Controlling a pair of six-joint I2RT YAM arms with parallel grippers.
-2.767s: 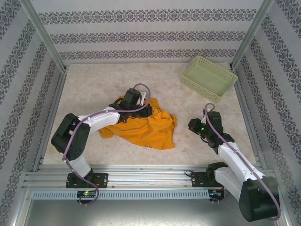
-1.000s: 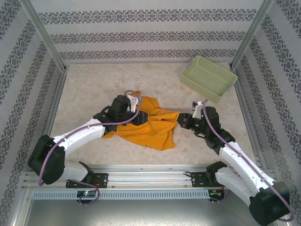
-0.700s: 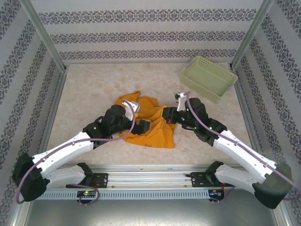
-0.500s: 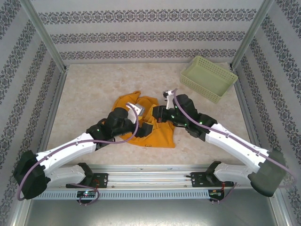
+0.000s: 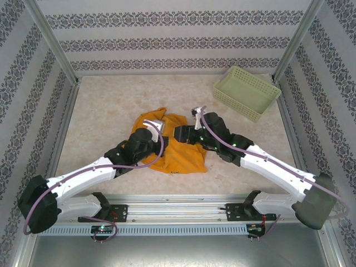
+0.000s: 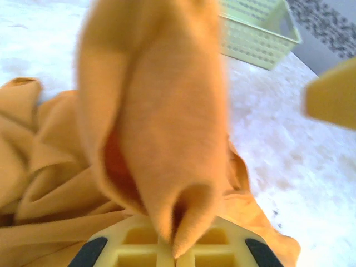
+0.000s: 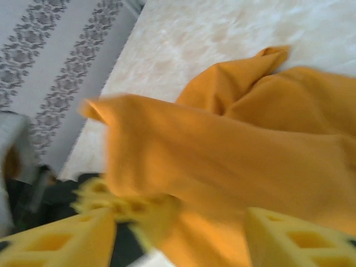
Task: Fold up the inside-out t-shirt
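Marble tabletop (image 5: 105, 105): both arms stretch over t-shirt (image 5: 183, 158).

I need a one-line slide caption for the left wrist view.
Left hand pinching a raised fold of the orange t-shirt, green basket behind.

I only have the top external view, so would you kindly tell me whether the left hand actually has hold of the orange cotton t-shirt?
Observer: Yes. In the left wrist view, a fold of the soft orange cotton t-shirt rises from between the closed fingers of the left hand.
Operator: Thank you. And the right hand?
Observer: In its wrist view, the right hand has its yellow fingers spread wide. Shirt cloth lies just beyond them and does not look pinched, though the picture is blurred.
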